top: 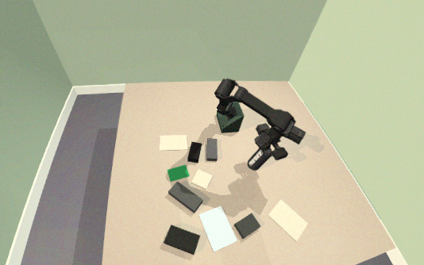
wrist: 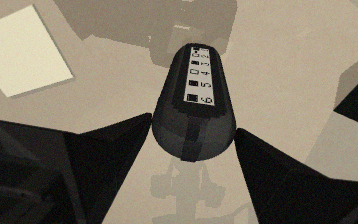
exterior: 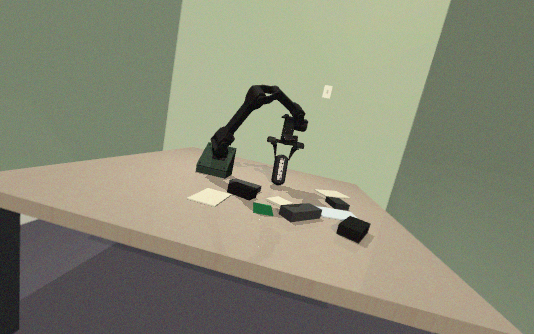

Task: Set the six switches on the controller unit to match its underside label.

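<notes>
The dark grey controller unit hangs above the bench, long and round-ended, pinched near one end between the fingertips. My gripper is shut on it, one finger at each long side. The white label on its underside faces the wrist camera and is foreshortened. Its squares read 1 filled, 2 empty, 3 filled, 4 empty, 5 filled, 6 filled; 1 and 2 are small and blurred. The rocker switches are hidden.
On the bench lie a green plate, a long grey block, a black block, a pale blue sheet, a small dark block and several cream pieces. Two blocks stand near the arm's base.
</notes>
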### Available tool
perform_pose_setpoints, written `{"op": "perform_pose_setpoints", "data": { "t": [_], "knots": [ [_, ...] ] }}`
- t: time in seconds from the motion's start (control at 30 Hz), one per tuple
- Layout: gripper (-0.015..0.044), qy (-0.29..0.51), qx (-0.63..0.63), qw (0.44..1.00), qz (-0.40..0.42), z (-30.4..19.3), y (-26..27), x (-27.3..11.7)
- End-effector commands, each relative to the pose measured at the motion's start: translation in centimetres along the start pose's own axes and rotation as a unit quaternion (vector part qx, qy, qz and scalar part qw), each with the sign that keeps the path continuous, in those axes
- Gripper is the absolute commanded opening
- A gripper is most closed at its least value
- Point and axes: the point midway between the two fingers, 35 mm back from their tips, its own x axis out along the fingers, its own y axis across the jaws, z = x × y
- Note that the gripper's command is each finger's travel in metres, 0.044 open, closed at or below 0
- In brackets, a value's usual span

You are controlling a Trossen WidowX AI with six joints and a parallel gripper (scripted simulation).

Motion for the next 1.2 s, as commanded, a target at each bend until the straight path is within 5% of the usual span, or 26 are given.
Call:
{"op": "perform_pose_setpoints", "data": {
  "t": [0.0,1.17],
  "knots": [
    [0.0337,-0.007,-0.001,1.0,-0.001,0.75,0.09,0.18],
    [0.0338,-0.007,-0.001,1.0,-0.001,1.08,0.07,0.02]
  ]
}}
